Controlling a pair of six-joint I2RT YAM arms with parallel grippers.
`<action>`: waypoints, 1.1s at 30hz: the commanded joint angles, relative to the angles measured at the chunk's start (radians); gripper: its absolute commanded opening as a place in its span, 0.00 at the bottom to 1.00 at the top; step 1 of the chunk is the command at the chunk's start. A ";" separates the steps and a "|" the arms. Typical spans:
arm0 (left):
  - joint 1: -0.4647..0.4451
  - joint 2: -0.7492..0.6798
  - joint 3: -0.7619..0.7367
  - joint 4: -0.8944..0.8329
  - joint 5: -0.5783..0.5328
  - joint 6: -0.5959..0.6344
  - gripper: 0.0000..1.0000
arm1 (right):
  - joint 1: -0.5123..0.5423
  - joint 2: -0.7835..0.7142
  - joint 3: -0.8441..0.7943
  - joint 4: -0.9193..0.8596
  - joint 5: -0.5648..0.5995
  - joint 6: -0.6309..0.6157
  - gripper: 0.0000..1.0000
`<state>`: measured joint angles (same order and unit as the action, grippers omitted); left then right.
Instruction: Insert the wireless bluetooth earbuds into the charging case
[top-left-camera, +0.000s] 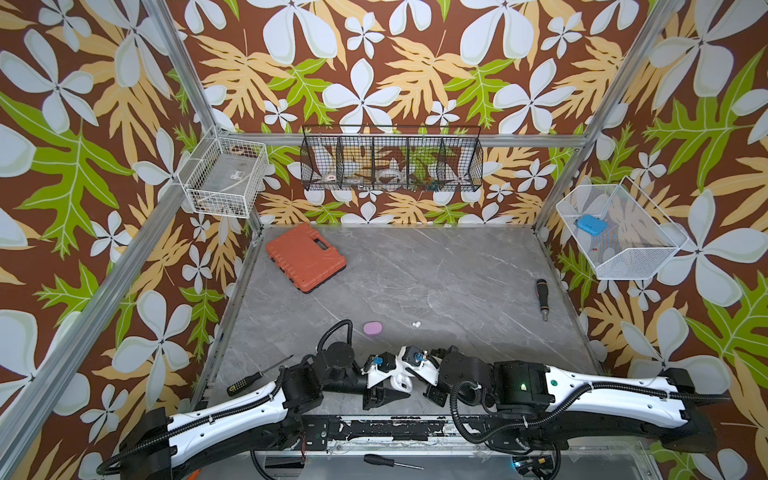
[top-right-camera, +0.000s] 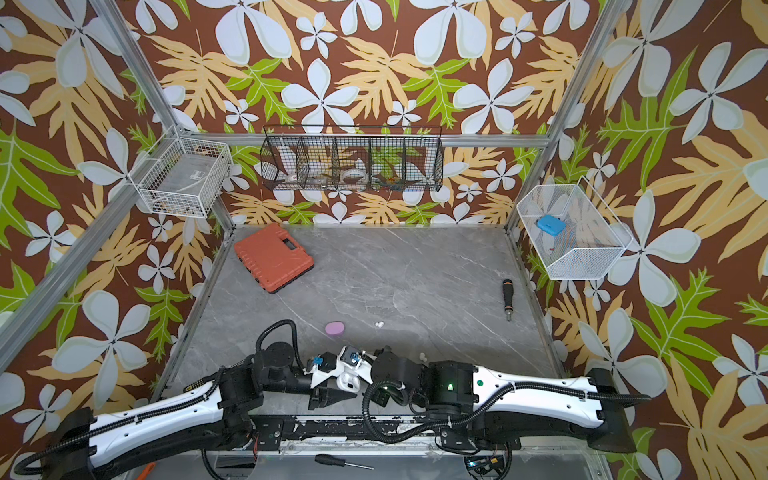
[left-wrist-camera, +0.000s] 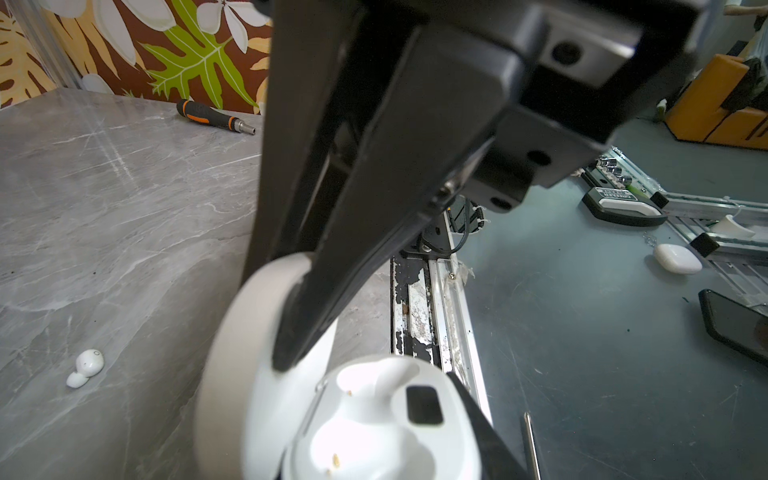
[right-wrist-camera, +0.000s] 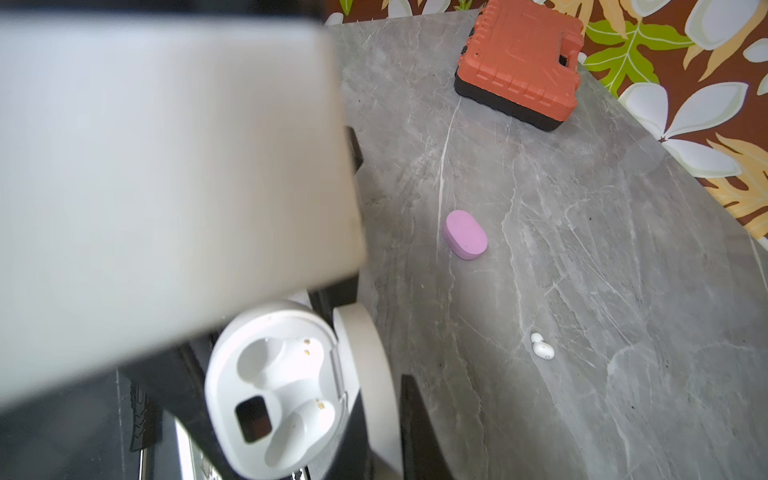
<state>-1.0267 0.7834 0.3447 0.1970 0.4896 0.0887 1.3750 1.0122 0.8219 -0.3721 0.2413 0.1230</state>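
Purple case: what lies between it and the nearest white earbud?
Nothing: only bare table lies between the purple case and the earbud, as the right wrist view shows.

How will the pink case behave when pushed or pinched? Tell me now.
The pink case lies flat on its broad face, so a push should slide it, not roll it. Its rounded, smooth sides may slip from a pinch. It looks a stiff, closed shell, probably light.
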 joint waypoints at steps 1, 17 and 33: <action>0.002 -0.001 -0.003 0.025 -0.023 0.001 0.46 | -0.001 -0.007 -0.001 0.027 0.017 0.004 0.09; 0.002 -0.038 -0.019 0.037 -0.102 0.003 1.00 | -0.007 -0.016 0.008 0.000 0.102 0.009 0.04; 0.001 -0.260 -0.098 0.163 -0.635 0.126 1.00 | -0.113 -0.022 0.086 -0.068 0.102 -0.052 0.03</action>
<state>-1.0267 0.5663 0.2619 0.2607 0.0422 0.1734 1.2846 0.9825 0.8940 -0.4145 0.3565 0.0998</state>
